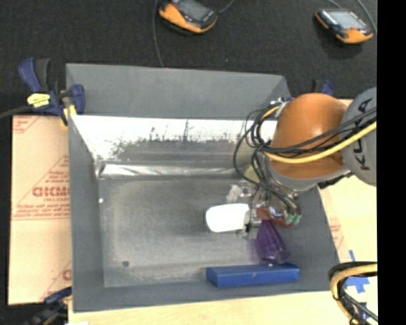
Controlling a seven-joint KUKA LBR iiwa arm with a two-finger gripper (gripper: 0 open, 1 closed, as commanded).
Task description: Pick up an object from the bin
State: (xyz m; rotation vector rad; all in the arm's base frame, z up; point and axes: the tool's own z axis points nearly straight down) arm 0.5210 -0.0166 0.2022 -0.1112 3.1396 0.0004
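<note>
A robotics lab is suggested: a grey metal bin (82, 190) is set beneath a cabled robot arm (311, 136), and two orange handheld devices (188, 14) are laid on dark matting (95, 32).

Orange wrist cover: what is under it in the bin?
The gripper, beside a white rounded object and over the upper end of a purple piece. The bin floor beneath the orange cover is hidden.

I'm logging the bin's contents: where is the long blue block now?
In the camera view the long blue block lies along the bottom edge of the bin, right of centre, just below the purple thing, with the white oval farther up.
</note>
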